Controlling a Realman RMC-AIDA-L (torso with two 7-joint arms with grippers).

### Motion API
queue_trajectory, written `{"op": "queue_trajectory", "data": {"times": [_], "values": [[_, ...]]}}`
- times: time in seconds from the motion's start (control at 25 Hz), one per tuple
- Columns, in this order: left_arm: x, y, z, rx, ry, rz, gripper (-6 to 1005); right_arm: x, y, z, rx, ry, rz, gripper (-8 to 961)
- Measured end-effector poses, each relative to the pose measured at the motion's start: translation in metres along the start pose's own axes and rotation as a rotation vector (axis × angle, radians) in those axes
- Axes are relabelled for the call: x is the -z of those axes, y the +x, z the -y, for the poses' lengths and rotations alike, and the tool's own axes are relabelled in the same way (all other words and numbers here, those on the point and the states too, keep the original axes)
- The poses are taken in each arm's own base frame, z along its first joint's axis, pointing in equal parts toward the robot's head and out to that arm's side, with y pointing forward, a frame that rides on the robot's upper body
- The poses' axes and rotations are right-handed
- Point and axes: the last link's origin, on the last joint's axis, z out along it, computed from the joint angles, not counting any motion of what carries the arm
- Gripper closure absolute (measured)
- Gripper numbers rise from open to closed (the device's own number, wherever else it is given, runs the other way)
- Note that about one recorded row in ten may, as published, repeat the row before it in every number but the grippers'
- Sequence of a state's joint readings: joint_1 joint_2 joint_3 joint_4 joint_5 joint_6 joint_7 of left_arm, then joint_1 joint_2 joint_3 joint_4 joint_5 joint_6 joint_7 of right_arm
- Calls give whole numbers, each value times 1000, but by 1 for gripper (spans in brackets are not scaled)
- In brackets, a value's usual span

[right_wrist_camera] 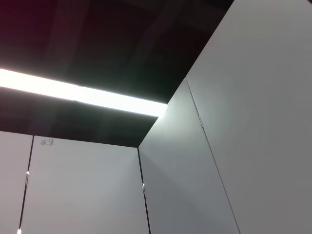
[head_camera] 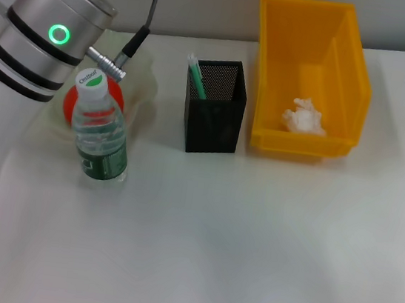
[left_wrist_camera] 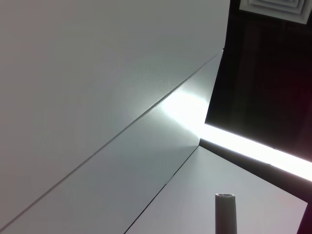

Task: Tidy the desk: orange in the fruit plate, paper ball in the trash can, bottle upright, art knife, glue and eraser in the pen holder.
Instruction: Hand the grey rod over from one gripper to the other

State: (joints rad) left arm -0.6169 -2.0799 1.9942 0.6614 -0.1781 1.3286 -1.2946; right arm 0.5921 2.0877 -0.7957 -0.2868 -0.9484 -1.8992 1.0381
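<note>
You've got 1 bottle (head_camera: 101,129) upright on the desk (head_camera: 249,247), just in front of 1 orange (head_camera: 93,104) on the fruit plate (head_camera: 146,77). L arm (head_camera: 47,30) sits above them, R arm only at the far edge; jaws out of view on both, can't tell their state. 1 paper ball (head_camera: 303,117) lies in the yellow trash can (head_camera: 309,76); 1 pen holder (head_camera: 214,105) w/ a green item inside stands between.

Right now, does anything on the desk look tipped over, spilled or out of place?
Nothing stands out. The bottle stands upright, the orange sits behind it on the fruit plate, the paper ball lies in the yellow bin, and the pen holder is upright.
</note>
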Motion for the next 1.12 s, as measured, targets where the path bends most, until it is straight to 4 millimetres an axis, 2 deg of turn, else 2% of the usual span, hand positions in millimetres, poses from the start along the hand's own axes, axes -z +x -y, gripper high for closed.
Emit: {"op": "queue_trajectory", "data": {"times": [0.52,1.12], "values": [[-5,-5,-8,16,-39,14,835,-11,21,-1,7,-21,-106,266],[-6,-7,-8,5,-41,17,834,-20,21,0,17,-45,-101,278]]}}
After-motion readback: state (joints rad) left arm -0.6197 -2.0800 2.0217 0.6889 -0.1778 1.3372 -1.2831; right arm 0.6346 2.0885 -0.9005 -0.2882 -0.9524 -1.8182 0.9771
